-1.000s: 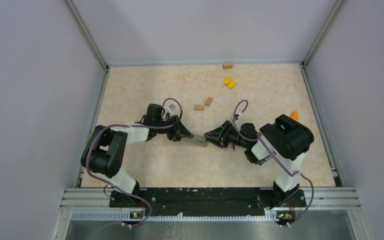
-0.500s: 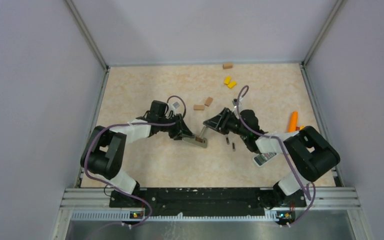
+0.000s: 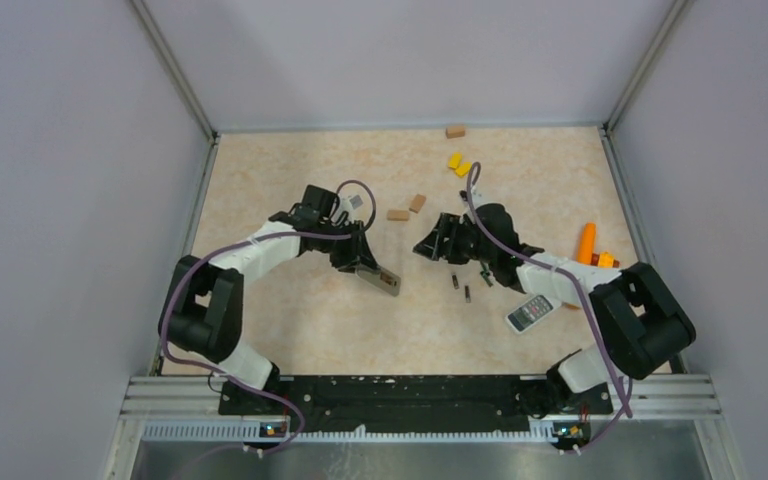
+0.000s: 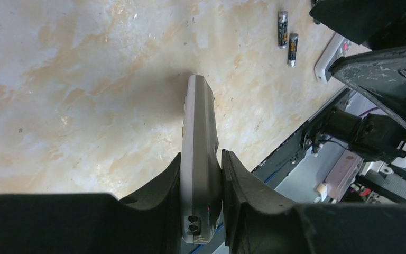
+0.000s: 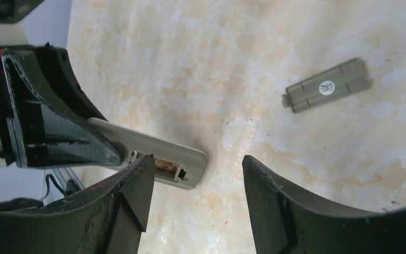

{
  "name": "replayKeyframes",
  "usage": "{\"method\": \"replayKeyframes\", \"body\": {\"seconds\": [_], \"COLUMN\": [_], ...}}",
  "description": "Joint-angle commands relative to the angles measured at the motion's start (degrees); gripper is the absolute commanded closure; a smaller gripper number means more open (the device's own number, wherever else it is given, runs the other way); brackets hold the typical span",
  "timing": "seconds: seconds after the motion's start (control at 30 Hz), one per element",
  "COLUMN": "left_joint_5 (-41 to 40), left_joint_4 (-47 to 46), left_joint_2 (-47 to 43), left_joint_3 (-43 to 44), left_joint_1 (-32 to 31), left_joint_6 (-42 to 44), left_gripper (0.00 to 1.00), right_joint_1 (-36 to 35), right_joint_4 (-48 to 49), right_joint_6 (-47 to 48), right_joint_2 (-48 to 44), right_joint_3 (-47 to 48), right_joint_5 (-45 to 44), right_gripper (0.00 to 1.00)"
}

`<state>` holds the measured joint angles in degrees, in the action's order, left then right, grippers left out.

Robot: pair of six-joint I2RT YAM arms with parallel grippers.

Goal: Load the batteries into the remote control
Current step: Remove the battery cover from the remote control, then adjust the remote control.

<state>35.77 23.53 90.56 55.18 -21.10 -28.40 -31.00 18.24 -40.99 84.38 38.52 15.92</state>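
My left gripper [image 3: 360, 262] is shut on a grey remote control [image 3: 380, 279], gripping it edge-on by its sides [image 4: 201, 159]. The remote's battery bay [image 5: 170, 164] stands open, with a brownish part inside. My right gripper [image 3: 423, 247] is open with nothing between its fingers [image 5: 195, 185], a short way right of the remote's free end. Two dark batteries [image 3: 455, 281] [image 3: 467, 294] lie on the table right of the remote, under the right forearm, and also show in the left wrist view [image 4: 282, 29]. A grey battery cover [image 5: 326, 85] lies flat on the table.
A second, white remote [image 3: 530, 313] lies by the right arm. An orange carrot-shaped piece [image 3: 586, 243] sits at the right edge. Brown blocks [image 3: 397, 214] [image 3: 455, 130] and yellow blocks [image 3: 458, 164] are scattered farther back. Walls enclose the table on three sides.
My right gripper has drawn back from the remote's end, up and to the right, and opened wider. The left gripper has shifted the remote slightly left and turned it.
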Motion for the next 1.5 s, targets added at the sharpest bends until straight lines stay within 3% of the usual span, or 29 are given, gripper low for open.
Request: {"method": "replayKeyframes", "body": {"seconds": [0.0, 0.2, 0.43, 0.53, 0.77, 0.83, 0.9, 0.97, 1.0, 1.07, 1.13, 1.2, 1.3, 1.47], "left_joint_5": [2.1, 14.0, 27.4, 32.7, 34.4, 34.6, 34.6, 34.8, 34.6, 34.3, 34.5, 32.0, 25.0, 14.3], "left_joint_4": [5.4, 8.2, 12.3, 13.6, 10.7, 8.8, 7.2, 3.9, 1.4, -8.1, -28.4, -39.9, -46.2, -54.3], "left_joint_2": [-4.2, -9.9, -15.1, -17.7, -22.6, -23.2, -23.6, -24.2, -24.8, -26.1, -27.1, -27.4, -27.6, -29.1], "left_joint_3": [3.6, 6.5, 8.8, 8.4, 6.5, 6.3, 6.1, 5.7, 4.8, 2.3, -1.3, -2.6, -1.3, -1.5], "left_joint_1": [0.3, 0.1, -0.2, -0.4, -0.6, -0.6, -0.6, -0.6, -0.6, -0.5, -0.6, -0.5, -0.4, -0.4], "left_joint_6": [8.3, 16.2, 25.9, 30.2, 30.7, 29.6, 28.7, 25.6, 23.6, 15.8, 2.0, -8.5, -15.8, -20.8], "left_gripper": [1.0, 1.0, 1.0, 0.98, 0.84, 0.8, 0.75, 0.63, 0.47, 0.29, 0.26, 0.25, 0.24, 0.21], "right_joint_1": [0.3, -1.3, -4.5, -6.1, -10.7, -11.1, -11.3, -11.3, -11.3, -11.3, -11.2, -11.2, -11.2, -11.2], "right_joint_4": [-0.5, 4.4, 2.1, 0.2, -17.4, -18.8, -19.7, -17.9, -16.3, -12.9, -5.6, 2.0, 10.1, 17.7], "right_joint_6": [8.8, 15.8, 22.9, 23.8, 34.8, 35.5, 35.3, 33.4, 31.7, 27.2, 22.1, 16.5, 9.7, 0.4], "right_joint_2": [-4.1, -7.3, -7.4, -7.2, -8.7, -8.5, -8.6, -8.8, -8.8, -8.9, -9.8, -11.1, -12.9, -12.6], "right_joint_3": [3.1, 2.8, 6.7, 9.8, 16.2, 17.0, 17.5, 17.6, 17.6, 17.7, 16.7, 15.4, 14.7, 14.2], "right_joint_5": [10.1, 22.5, 35.0, 46.9, 48.7, 48.6, 48.5, 47.7, 47.5, 47.4, 46.9, 44.9, 38.1, 26.8], "right_gripper": [0.36, 0.26, 0.26, 0.32, 0.42, 0.49, 0.63, 0.86, 1.0, 1.0, 1.0, 1.0, 1.0, 1.0]}}
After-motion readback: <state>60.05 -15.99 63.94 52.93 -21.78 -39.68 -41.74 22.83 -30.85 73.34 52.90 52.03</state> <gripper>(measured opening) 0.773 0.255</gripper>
